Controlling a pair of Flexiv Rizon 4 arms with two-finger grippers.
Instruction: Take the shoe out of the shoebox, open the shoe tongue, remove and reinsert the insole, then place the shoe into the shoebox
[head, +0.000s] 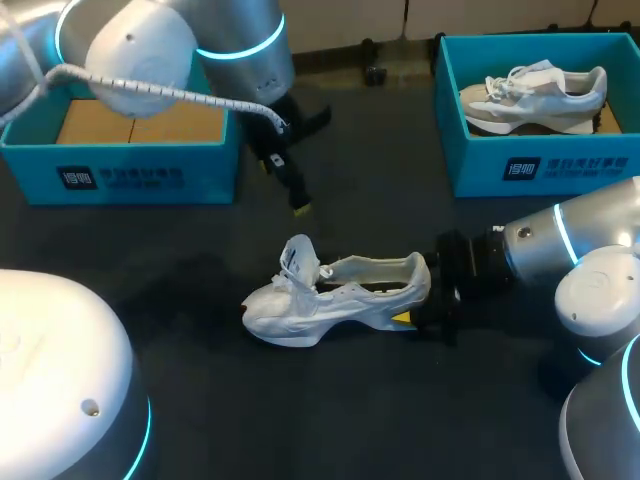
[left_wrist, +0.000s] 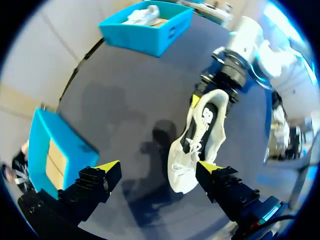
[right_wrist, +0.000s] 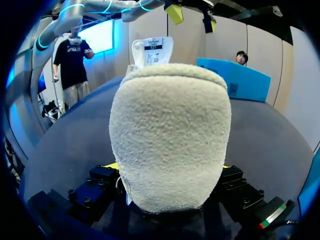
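Shoe: out of your shoebox, standing on the table, tongue raised, heel clamped by your right gripper, left gripper spread wide and empty near the toe; insole removal, refitting and reboxing look outstanding.

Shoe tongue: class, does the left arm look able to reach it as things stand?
Probably yes. The left gripper hangs open just beyond the shoe, nothing lies between, and the shoe tongue stands up exposed; the right gripper holds only the heel.
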